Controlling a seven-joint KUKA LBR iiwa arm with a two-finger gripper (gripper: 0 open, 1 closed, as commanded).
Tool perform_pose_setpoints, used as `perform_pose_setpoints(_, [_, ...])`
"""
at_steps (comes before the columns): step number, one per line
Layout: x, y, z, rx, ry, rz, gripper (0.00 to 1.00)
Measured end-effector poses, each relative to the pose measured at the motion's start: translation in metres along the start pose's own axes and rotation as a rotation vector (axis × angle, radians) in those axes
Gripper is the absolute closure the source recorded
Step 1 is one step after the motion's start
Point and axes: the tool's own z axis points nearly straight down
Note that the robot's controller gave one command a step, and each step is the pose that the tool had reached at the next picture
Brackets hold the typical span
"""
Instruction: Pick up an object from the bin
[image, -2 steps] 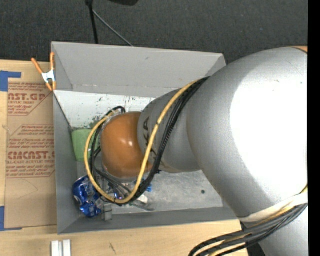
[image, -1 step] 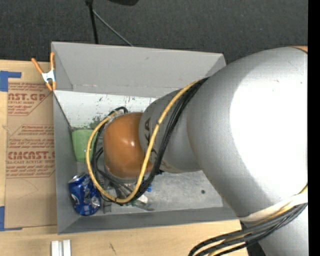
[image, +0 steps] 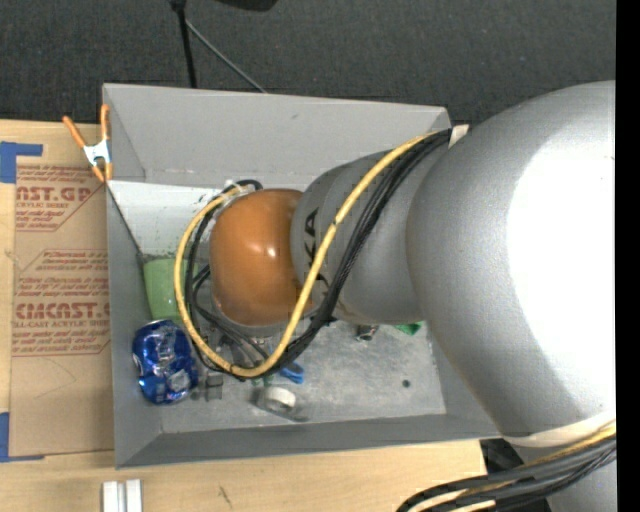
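Observation:
A dark part of my gripper (image: 228, 352) shows under the arm's wrist, low over the front left of the bin. Just left of it lies a crumpled shiny blue wrapper (image: 160, 362) in the front left corner. A pale green soft block (image: 160, 286) rests against the left wall, behind the wrapper. In front of the gripper lie a small white-grey ring (image: 277, 398) and a small blue piece (image: 291, 376). Small dark bits (image: 211, 388) sit between the wrapper and the gripper.
The arm and its orange cover with cables hide the bin's middle and right. A green scrap (image: 405, 328) peeks out from under the arm at the right. Bare grey floor shows at the front right.

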Motion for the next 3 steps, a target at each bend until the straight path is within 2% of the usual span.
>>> perform_pose_setpoints(1, [0.012,0.026,-0.016,0.002,0.004,-0.014,1.00])
perform_pose_setpoints(2, [0.007,0.013,-0.040,0.001,0.000,-0.011,1.00])
perform_pose_setpoints(3, [-0.010,0.021,-0.026,0.001,0.002,-0.016,1.00])
